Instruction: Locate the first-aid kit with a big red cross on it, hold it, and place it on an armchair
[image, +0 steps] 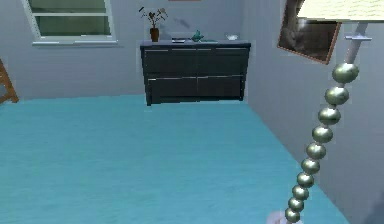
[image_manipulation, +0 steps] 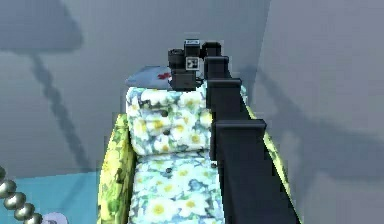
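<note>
In the arm side view the dark arm (image_manipulation: 238, 135) reaches out over a floral armchair (image_manipulation: 165, 160) with yellow-green sides. The gripper (image_manipulation: 176, 70) sits at the arm's far end, just above the top of the chair's back cushion (image_manipulation: 165, 120). A flat grey-blue thing with a red mark (image_manipulation: 152, 76) lies at the gripper's far end, right against the top of the chair's back. I cannot tell whether the gripper holds it or whether it rests on the chair.
The forward view shows blue carpet (image: 120, 160) leading to a dark dresser (image: 195, 75) with a potted plant (image: 153, 22), to the right of a window (image: 70, 20). A beaded floor lamp (image: 320, 135) stands close at the right, by a wall picture (image: 305, 35). Grey walls surround the armchair.
</note>
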